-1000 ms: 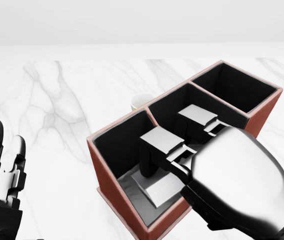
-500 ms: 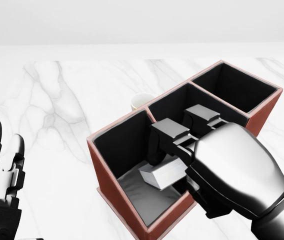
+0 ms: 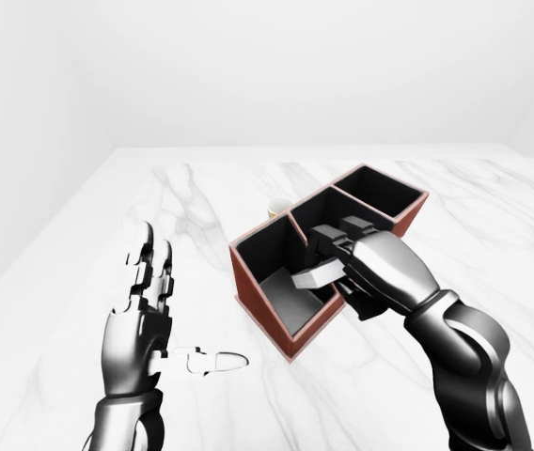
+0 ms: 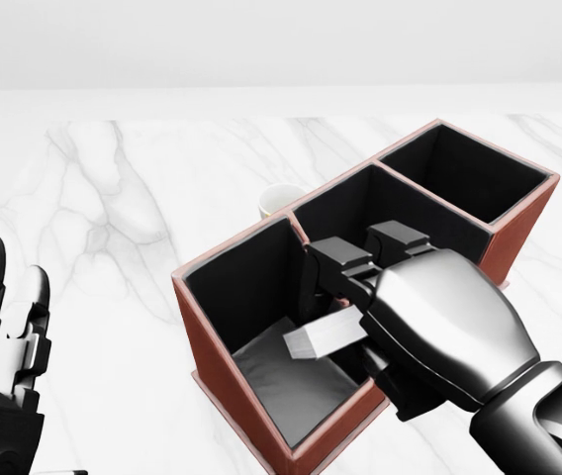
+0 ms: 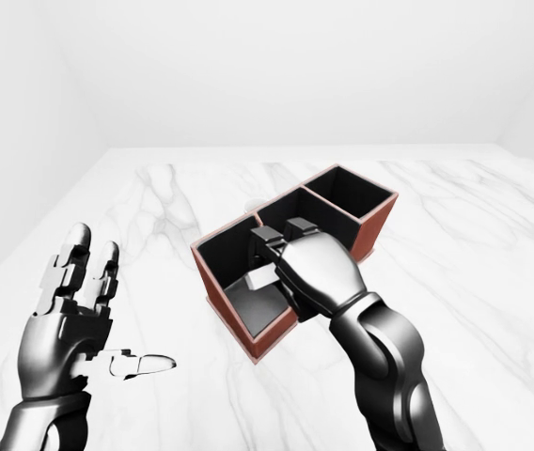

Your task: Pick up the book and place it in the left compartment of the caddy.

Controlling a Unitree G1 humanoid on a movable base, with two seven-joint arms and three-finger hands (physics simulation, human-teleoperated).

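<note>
Left-eye view: your right hand (image 3: 380, 272) sat over the caddy (image 3: 290, 340), fingers (image 3: 328, 241) curled round the book (image 3: 312, 276), which hung tilted just under the fingertips, inside the left compartment and above its grey floor. Your left hand (image 3: 138, 329) was well apart from the caddy, fingers spread straight, thumb out sideways, holding nothing, over the marble table (image 3: 201, 202). Head view: the book (image 4: 325, 335) poked out leftward from under your right hand (image 4: 439, 322), one end clear of the fingers (image 4: 338, 259); I couldn't tell whether it touched the compartment floor. A white cup (image 4: 279, 201) stood just beyond the fingertips, outside the caddy wall (image 4: 224, 384). Right-eye view: same grip, with only a small pale corner of the book (image 5: 263, 279) visible beside your fingers (image 5: 269, 240); left hand (image 5: 65, 329) splayed and empty.
</note>
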